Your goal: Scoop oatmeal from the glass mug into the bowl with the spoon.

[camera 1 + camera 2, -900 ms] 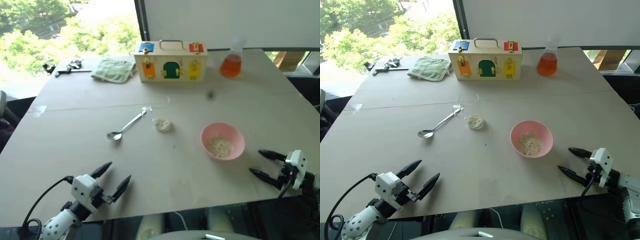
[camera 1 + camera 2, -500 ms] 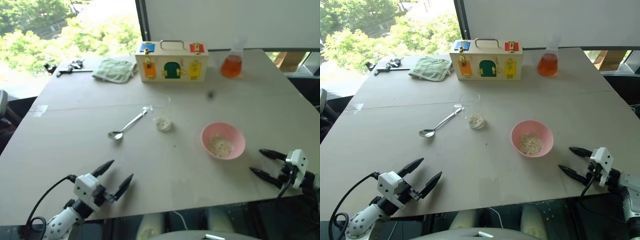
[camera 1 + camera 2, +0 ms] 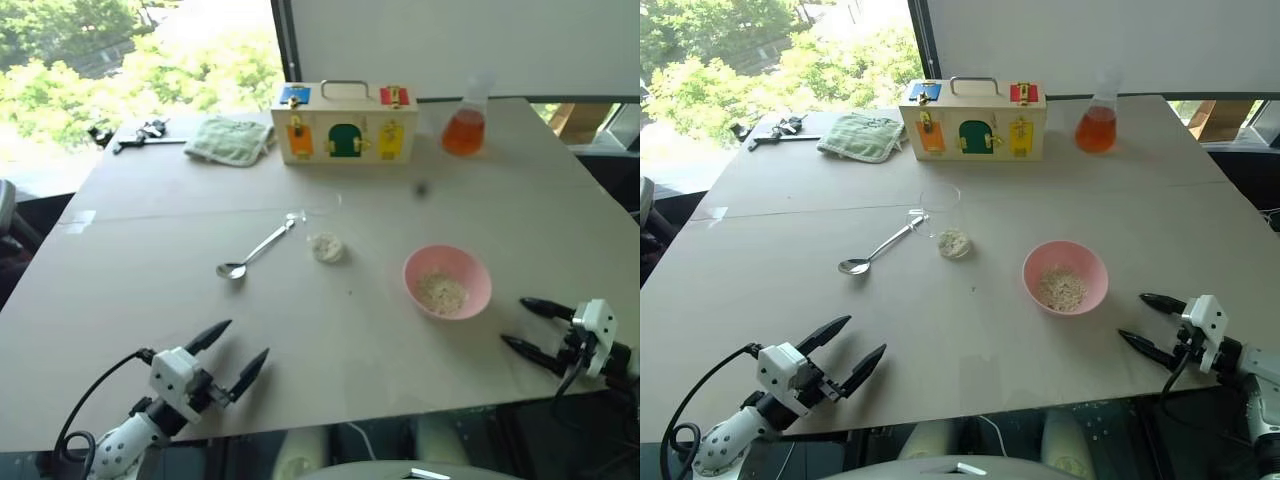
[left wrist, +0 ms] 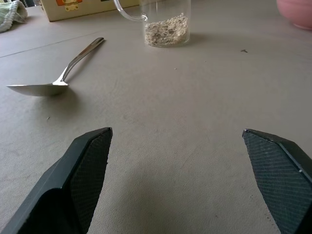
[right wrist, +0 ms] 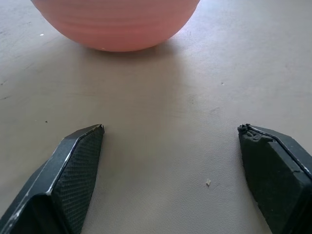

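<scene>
The clear glass mug stands mid-table with pale oatmeal in its bottom. To its left the silver spoon lies flat, its bowl toward me. The pink bowl sits to the right of the mug and holds a clump of oats. Low over the near left edge my left gripper is open and empty, well short of the spoon. By the near right edge my right gripper hangs open and empty, just right of the bowl.
A wooden latch box stands at the back, a conical flask of orange liquid to its right and a green cloth to its left. Small dark tools lie at the far left corner.
</scene>
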Controlling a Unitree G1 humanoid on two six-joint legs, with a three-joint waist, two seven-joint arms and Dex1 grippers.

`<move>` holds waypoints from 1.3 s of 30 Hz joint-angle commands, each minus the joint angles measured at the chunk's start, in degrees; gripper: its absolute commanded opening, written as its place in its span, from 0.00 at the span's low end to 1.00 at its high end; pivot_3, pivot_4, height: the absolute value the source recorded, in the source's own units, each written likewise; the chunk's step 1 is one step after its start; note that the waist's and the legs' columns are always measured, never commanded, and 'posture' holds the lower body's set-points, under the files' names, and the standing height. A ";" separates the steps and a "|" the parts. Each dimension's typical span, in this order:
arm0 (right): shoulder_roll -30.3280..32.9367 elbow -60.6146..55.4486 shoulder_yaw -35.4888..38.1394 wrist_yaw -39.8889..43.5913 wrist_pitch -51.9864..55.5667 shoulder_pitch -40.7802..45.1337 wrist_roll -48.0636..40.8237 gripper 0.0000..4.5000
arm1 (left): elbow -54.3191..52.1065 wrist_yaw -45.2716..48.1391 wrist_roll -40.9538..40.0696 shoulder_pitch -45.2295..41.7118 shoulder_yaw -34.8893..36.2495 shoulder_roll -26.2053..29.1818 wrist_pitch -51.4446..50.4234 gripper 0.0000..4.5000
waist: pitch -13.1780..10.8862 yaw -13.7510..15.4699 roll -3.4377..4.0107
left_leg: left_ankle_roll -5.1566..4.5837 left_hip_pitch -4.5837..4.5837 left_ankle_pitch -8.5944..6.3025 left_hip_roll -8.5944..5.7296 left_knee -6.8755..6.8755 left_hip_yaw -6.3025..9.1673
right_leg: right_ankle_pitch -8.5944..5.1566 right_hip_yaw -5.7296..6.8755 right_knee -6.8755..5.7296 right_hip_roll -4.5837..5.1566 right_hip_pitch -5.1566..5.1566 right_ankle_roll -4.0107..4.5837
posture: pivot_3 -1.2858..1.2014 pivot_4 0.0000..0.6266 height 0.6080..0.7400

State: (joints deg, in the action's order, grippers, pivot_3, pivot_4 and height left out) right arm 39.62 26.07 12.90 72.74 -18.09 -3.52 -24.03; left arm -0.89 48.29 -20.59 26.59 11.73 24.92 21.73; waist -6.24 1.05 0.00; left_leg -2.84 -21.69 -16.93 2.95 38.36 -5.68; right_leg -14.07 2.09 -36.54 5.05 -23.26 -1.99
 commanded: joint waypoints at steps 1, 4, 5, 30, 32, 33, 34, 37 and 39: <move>1.25 -0.31 -0.51 -0.57 0.90 -2.03 2.43 0.99 | 2.79 1.59 0.29 0.26 -3.00 -0.29 -2.69 1.00 | -0.02 0.09 0.04 | 0.00 -0.01 0.00 0.00 0.00 0.01 | 0.00 0.02 0.01 0.00 0.00 0.00 | 0.52 0.24 1.00; 1.81 -3.77 0.21 -1.05 3.74 -2.81 0.63 0.99 | 2.14 2.75 -1.23 -0.20 -2.48 0.25 -3.40 1.00 | -0.06 0.23 0.10 | -0.01 -0.07 -0.01 0.00 -0.02 0.06 | 0.00 0.07 0.06 0.00 -0.02 0.00 | 0.52 0.24 1.00; 2.20 -5.37 0.39 -0.92 4.90 -3.40 0.03 0.99 | 1.77 3.01 -1.74 -0.42 -2.24 0.59 -3.99 1.00 | -0.10 0.29 0.16 | -0.02 -0.10 -0.01 0.00 -0.02 0.07 | 0.00 0.10 0.08 0.00 -0.03 0.01 | 0.52 0.24 1.00; 10.87 -65.36 -5.10 -27.47 55.90 9.95 -31.39 0.99 | -2.49 -2.99 -5.69 -30.41 2.34 17.87 -33.75 1.00 | -2.41 -0.09 -0.89 | 0.33 -1.20 0.19 0.10 0.06 0.71 | 0.17 0.72 0.23 -0.59 -0.52 -0.22 | 0.52 0.24 1.00; 10.45 -66.23 -7.49 -29.54 57.59 11.66 -30.04 0.99 | 0.30 -2.29 -5.53 -34.31 1.03 18.04 -35.99 1.00 | -2.48 -0.10 -1.01 | 0.37 -1.26 0.22 0.06 0.08 0.74 | 0.17 0.78 0.24 -0.59 -0.52 -0.23 | 0.52 0.24 1.00; 10.38 -66.30 -8.28 -30.03 57.96 12.22 -29.12 0.99 | 1.85 -2.40 -4.12 -36.01 -0.22 18.31 -36.65 1.00 | -2.48 -0.12 -1.02 | 0.37 -1.27 0.22 0.06 0.09 0.76 | 0.18 0.79 0.24 -0.59 -0.52 -0.23 | 0.52 0.24 1.00; 10.38 -66.27 -8.91 -30.57 58.34 12.68 -28.36 0.99 | 3.58 -1.73 -2.26 -37.59 -1.96 18.78 -36.67 1.00 | -2.49 -0.13 -1.03 | 0.37 -1.26 0.22 0.05 0.10 0.75 | 0.18 0.79 0.24 -0.58 -0.51 -0.24 | 0.52 0.24 1.00; 10.53 -66.30 -10.00 -31.66 59.56 13.44 -27.11 0.99 | 9.31 0.28 1.97 -43.20 -6.91 19.42 -38.34 1.00 | -2.51 -0.21 -1.06 | 0.38 -1.26 0.22 -0.21 0.14 0.75 | 0.19 0.80 0.20 -0.58 -0.50 -0.26 | 0.52 0.24 1.00; 10.14 -66.65 -10.47 -32.18 60.03 13.68 -26.77 0.99 | 13.18 1.04 3.69 -46.99 -9.06 19.10 -39.78 1.00 | -2.55 -0.20 -1.14 | 0.38 -1.25 0.23 -0.23 0.15 0.74 | 0.19 0.81 0.15 -0.58 -0.51 -0.27 | 0.52 0.24 1.00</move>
State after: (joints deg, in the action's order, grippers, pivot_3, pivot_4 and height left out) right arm 50.10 -38.86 2.10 41.09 41.71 9.42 -50.91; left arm 10.41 48.29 -18.63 -18.33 3.54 43.50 -17.20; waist -8.79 0.85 -1.13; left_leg -2.43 -22.93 -16.68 2.72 38.52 -4.91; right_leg -13.89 2.93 -36.43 4.46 -23.75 -2.26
